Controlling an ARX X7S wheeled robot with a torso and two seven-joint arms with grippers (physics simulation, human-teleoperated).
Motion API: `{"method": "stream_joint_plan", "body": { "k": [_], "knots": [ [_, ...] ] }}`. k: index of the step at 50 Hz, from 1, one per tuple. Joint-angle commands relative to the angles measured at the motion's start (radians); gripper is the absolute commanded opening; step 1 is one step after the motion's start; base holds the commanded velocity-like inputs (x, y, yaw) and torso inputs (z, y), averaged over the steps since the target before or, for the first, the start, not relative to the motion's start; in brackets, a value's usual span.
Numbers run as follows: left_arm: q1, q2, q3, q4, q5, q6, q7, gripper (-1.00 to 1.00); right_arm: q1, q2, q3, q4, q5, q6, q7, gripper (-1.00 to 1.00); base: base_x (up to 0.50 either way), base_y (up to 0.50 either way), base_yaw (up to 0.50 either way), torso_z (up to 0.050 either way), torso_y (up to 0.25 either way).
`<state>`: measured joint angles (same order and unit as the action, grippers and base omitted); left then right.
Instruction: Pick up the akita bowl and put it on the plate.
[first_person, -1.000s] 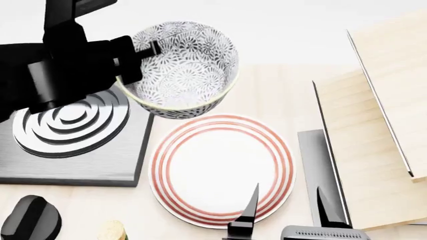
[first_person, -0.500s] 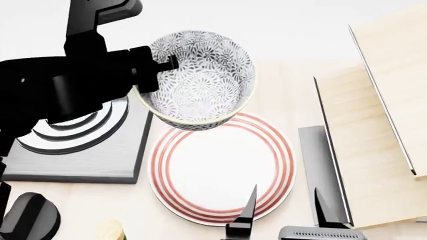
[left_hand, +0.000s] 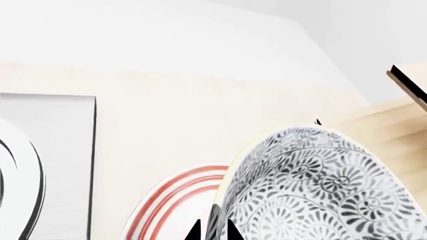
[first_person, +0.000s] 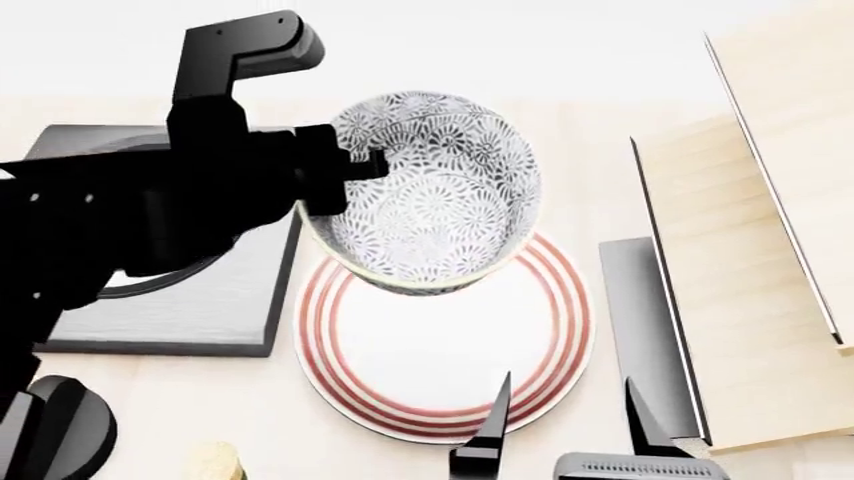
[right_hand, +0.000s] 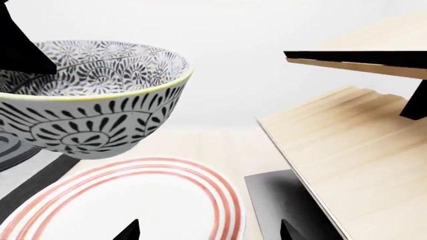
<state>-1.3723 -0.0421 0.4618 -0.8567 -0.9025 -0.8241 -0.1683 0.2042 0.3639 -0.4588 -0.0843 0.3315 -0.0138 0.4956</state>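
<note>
Left gripper (first_person: 350, 165) fingers clenched on the akita bowl (first_person: 424, 195) rim, held aloft over the plate's (first_person: 441, 340) far edge, clear for lowering. Right gripper (first_person: 561, 420) fingers spread, released, parked near the counter's near edge, out of the way.

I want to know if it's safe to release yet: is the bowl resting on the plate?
Apart. The right wrist view shows the bowl hanging above the plate, with bare counter visible under its base. The left gripper holds its rim.

Simulated kitchen: stove burner (first_person: 174, 300), wooden counter (first_person: 587, 150), patterned bowl (first_person: 427, 200), plate (first_person: 441, 350).
</note>
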Motion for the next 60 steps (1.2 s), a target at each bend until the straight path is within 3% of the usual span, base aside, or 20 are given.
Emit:
{"method": "stream_joint_plan", "body": {
  "k": [1,27,41,53,60],
  "knots": [
    [-0.002,0.002,0.001,-0.002,-0.02,0.023,0.016,-1.0,0.001,0.001,-0.004,-0.004,0.001,0.004,0.002,1.0,0.0,0.0,0.0,0.0,0.0],
    [0.017,0.009,0.043,-0.02,-0.026,0.078,0.008,-1.0,0.004,0.0,-0.012,0.005,-0.001,0.001,0.002,1.0,0.0,0.0,0.0,0.0,-0.022],
    [-0.007,0.033,0.013,-0.177,-0.087,0.152,0.073,-1.0,0.01,-0.004,-0.017,0.025,-0.001,-0.004,-0.001,1.0,0.0,0.0,0.0,0.0,-0.059],
    [0.0,0.039,0.107,-0.212,-0.118,0.219,0.055,-1.0,0.016,-0.009,-0.02,0.043,0.002,-0.008,-0.006,1.0,0.0,0.0,0.0,0.0,-0.017],
    [-0.002,0.039,0.137,-0.278,-0.218,0.263,0.109,-1.0,0.016,-0.009,-0.024,0.04,0.0,-0.005,-0.003,1.0,0.0,0.0,0.0,0.0,-0.023]
  ]
}}
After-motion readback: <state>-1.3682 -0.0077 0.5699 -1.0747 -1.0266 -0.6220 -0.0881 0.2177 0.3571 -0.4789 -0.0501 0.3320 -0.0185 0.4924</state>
